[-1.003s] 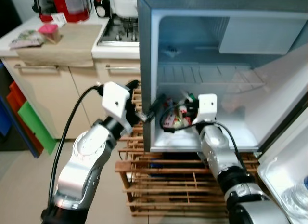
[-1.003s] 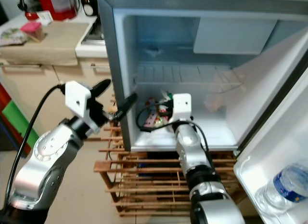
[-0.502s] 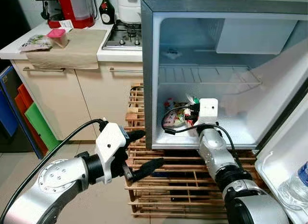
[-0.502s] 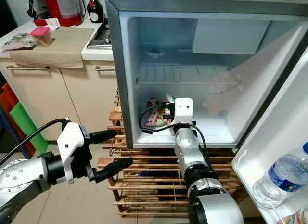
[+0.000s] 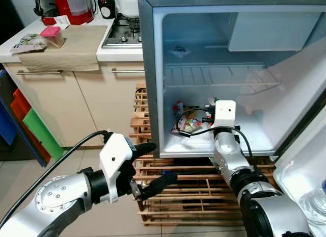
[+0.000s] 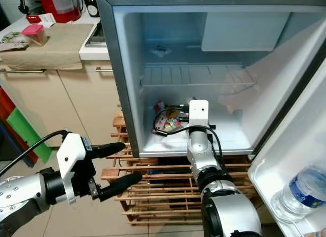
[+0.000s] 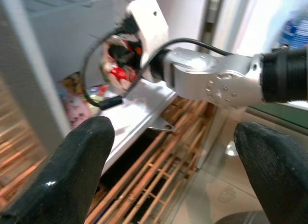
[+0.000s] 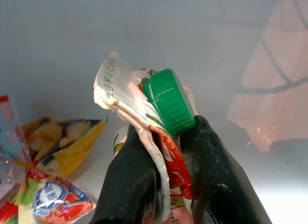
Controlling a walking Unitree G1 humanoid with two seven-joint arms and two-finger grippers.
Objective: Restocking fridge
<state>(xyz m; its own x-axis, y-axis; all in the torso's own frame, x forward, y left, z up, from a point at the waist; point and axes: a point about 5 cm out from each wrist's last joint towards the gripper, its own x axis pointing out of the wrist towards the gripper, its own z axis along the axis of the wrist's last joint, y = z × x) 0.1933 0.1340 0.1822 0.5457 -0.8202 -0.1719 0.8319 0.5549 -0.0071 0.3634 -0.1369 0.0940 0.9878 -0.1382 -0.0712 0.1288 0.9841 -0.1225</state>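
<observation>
At far left, the counter (image 5: 71,48) carries one pink-lidded box (image 5: 52,35) and one red appliance (image 5: 76,5). The left gripper (image 5: 151,164) hangs low in front of the wooden rack (image 5: 173,181), left of the fridge (image 5: 224,74); its two black fingers (image 7: 79,161) are spread wide apart and hold nothing.

Inside the open fridge, on the bottom floor toward the left wall, lie loose snack packets (image 5: 184,123) (at least two can be counted in the right wrist view; the exact number cannot be told).

The right gripper (image 8: 166,185) reaches into the fridge just right of those packets. Its two fingers are closed on one pouch (image 8: 144,113) with a green screw cap (image 8: 168,106). The pouch's long axis runs along the fingers, cap end pointing away from the wrist toward the far wall of the fridge.

At far right, the door shelf (image 6: 277,188) holds one water bottle (image 6: 303,188), standing upright.
</observation>
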